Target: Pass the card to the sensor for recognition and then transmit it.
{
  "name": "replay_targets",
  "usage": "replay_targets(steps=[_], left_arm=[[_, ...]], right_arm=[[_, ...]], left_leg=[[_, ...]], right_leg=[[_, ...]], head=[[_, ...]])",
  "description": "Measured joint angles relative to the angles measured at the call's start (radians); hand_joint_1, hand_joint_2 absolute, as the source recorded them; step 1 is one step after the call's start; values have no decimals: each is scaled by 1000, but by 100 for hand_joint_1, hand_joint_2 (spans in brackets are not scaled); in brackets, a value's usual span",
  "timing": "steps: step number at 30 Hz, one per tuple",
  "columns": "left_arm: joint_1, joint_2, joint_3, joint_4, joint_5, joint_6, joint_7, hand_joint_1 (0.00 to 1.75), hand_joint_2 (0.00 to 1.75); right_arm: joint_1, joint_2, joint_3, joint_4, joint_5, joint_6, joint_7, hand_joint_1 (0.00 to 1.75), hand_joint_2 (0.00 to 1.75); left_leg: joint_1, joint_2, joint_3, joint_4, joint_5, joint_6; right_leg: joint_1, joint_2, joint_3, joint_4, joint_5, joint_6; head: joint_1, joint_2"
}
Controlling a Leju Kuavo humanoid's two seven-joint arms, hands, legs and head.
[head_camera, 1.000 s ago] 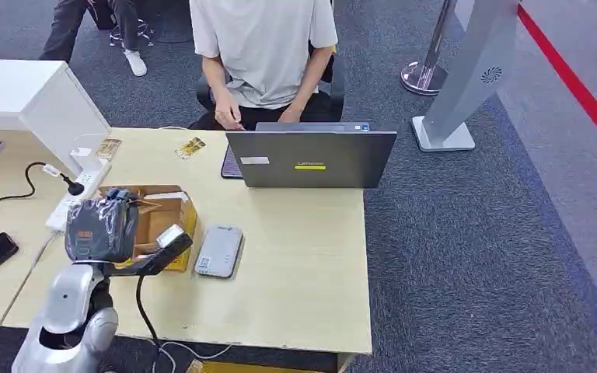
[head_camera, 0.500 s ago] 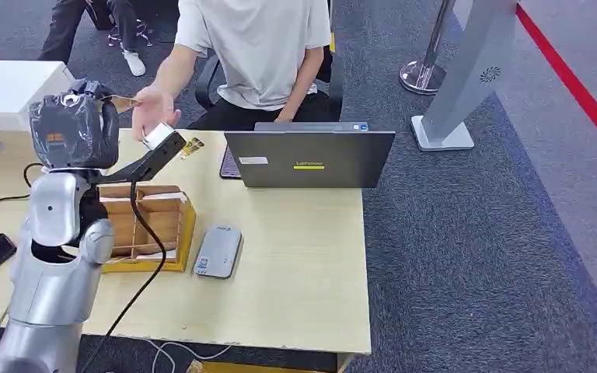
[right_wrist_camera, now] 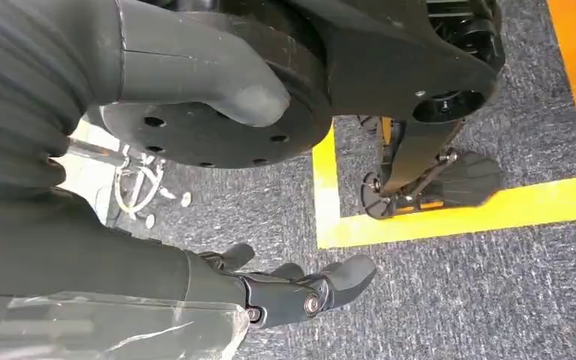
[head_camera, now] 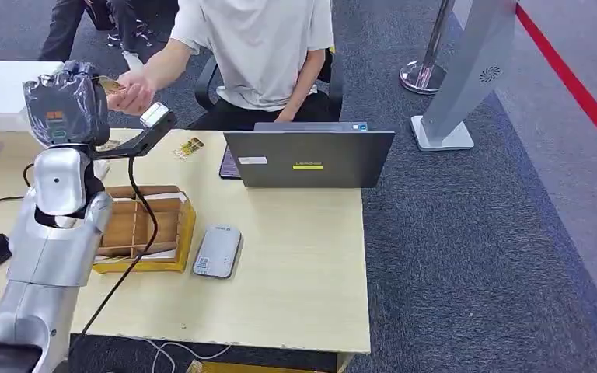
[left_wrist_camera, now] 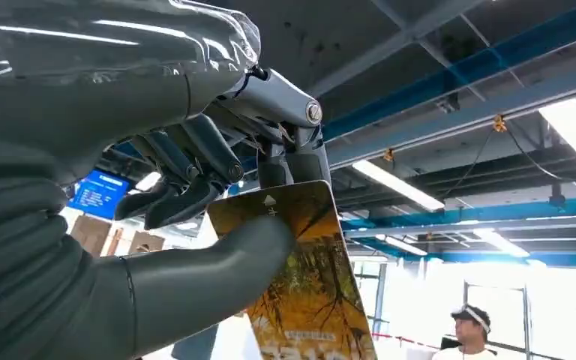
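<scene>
Currently your left hand (left_wrist_camera: 195, 225) is raised at the far left of the desk, with the card (left_wrist_camera: 304, 289) pinched between its thick thumb and the darker fingers (left_wrist_camera: 187, 161) curled above it. You can read the card's yellow-orange tree print plainly in the left wrist view. From the head view, the card (head_camera: 111, 85) pokes out past the wrapped hand (head_camera: 66, 109), and a person's hand (head_camera: 134, 92) reaches in and meets it; whether that hand actually grips the card cannot be told.

Your right hand (right_wrist_camera: 300, 289) hangs low over grey carpet, fingers loosely spread, nothing in them.

On the desk: sensor (head_camera: 218, 251) lies flat near the middle, just right of the wooden tray (head_camera: 177, 233). Laptop (head_camera: 308, 159) stands open at the far edge.
</scene>
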Motion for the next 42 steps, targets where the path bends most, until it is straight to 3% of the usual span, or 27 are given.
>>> replay_targets(steps=[1,5,24,36,39,42], left_arm=[[0,1,0,6,0,-2,-1,0,175],[0,0,0,24,4,-44,-1,0,175],[22,10,1,24,12,-20,-13,0,175],[137,89,67,-28,65,11,-54,0,175],[207,126,111,-63,130,51,-102,0,175],[341,179,210,-122,237,134,-182,0,175]], right_arm=[[-1,0,1,1,0,0,2,0,175],[-2,0,2,1,1,3,7,0,175],[-2,0,2,1,2,0,8,0,175],[-1,-3,2,1,-1,-15,12,0,175],[1,-4,-2,1,-14,-15,8,0,175],[5,-4,-15,1,-34,-23,8,0,175]], left_leg=[[0,0,0,0,0,0],[0,0,-1,0,0,0],[0,0,-1,0,0,0],[0,0,-2,-1,0,0],[0,4,-1,-1,-1,-1],[0,7,0,-2,-3,-2]], right_leg=[[0,0,0,0,0,0],[0,0,0,0,0,0],[0,0,0,0,0,0],[0,0,0,1,0,0],[0,4,0,1,0,0],[0,7,-1,1,-2,-1]], head=[[0,0],[0,0],[0,0],[0,0],[0,0],[0,0]])
